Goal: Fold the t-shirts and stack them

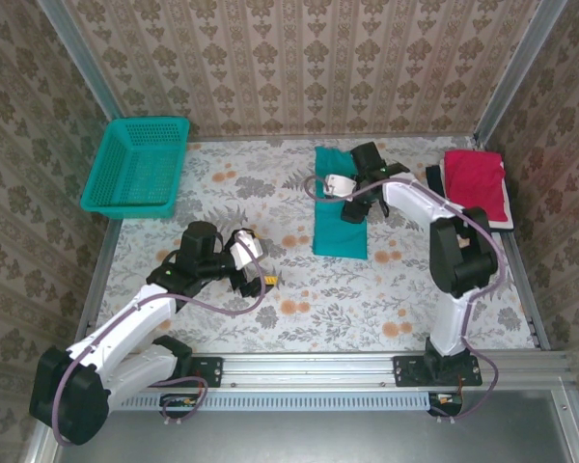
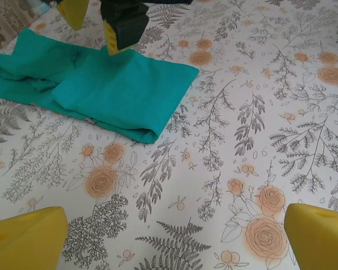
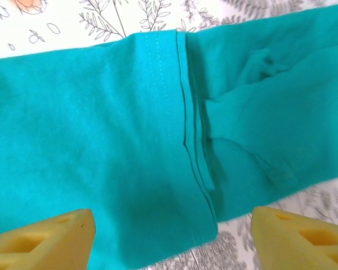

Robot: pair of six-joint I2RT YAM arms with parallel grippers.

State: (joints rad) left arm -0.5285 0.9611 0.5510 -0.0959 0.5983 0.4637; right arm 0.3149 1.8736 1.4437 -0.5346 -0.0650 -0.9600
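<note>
A teal-green t-shirt lies folded into a long strip in the middle of the table. My right gripper hangs just above it, open. In the right wrist view its yellow fingers stand wide apart over the folded layers and hem of the teal t-shirt, holding nothing. My left gripper is open over bare tablecloth, nearer and to the left of the shirt. In the left wrist view the teal t-shirt lies ahead, with the right gripper above it. A folded red t-shirt rests on a white one and a dark navy one at the far right.
A teal plastic mesh basket stands at the back left. The floral tablecloth is bare between the arms. Walls close in the table on three sides, and a metal rail runs along the near edge.
</note>
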